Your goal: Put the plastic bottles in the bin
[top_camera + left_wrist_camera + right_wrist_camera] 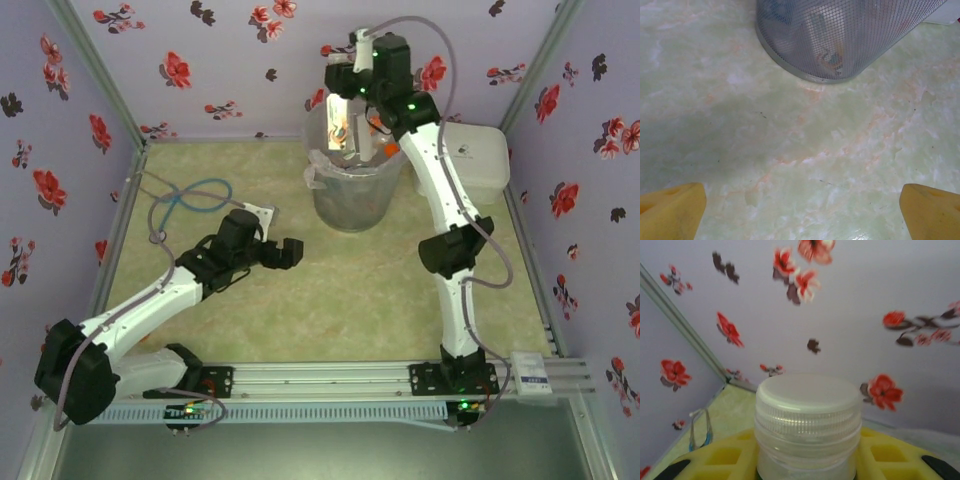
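1. My right gripper (342, 105) is clamped on a white-capped plastic bottle (808, 420), upper centre of the overhead frame, above the bin (350, 200)
2. My left gripper (280, 250) hangs wide open over the desk (350, 290), left of centre

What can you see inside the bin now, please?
Through the bin wall, the left wrist view shows blurred bottles, one with a reddish label. From above, the right gripper and the bottle it holds cover much of the opening, so no count is possible.

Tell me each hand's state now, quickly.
Left hand: open, empty.
Right hand: closed on a white-capped plastic bottle.
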Robot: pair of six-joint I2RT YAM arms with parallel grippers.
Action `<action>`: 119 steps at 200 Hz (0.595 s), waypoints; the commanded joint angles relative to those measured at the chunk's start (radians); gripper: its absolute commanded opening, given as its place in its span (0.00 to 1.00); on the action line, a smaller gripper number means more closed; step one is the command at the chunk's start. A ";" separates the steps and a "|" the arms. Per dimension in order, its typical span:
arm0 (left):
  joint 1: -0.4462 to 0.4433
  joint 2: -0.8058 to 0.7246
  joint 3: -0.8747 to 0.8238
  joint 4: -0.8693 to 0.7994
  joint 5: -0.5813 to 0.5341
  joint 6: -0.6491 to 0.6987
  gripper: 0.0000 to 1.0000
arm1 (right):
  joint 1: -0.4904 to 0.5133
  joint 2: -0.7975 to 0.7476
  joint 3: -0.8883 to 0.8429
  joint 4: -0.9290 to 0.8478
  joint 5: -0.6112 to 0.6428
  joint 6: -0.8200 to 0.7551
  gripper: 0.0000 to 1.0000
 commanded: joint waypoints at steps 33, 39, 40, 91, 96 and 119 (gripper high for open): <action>0.009 -0.004 -0.003 -0.014 -0.016 0.000 1.00 | 0.014 -0.003 -0.051 -0.119 0.045 -0.018 0.52; 0.008 -0.006 -0.004 -0.011 -0.016 -0.001 1.00 | 0.014 -0.011 -0.061 -0.116 0.049 -0.017 0.58; 0.008 -0.007 -0.004 -0.010 -0.016 -0.001 1.00 | 0.014 -0.012 -0.062 -0.114 0.050 -0.017 0.59; 0.012 -0.010 -0.011 -0.015 -0.018 0.004 1.00 | 0.016 -0.085 -0.088 -0.091 0.087 -0.024 0.74; 0.012 -0.011 -0.013 -0.014 -0.017 0.002 1.00 | 0.017 -0.090 -0.102 -0.080 0.088 -0.022 0.72; 0.012 -0.009 -0.024 0.005 -0.013 -0.008 1.00 | 0.016 -0.085 -0.149 -0.059 0.085 -0.023 0.62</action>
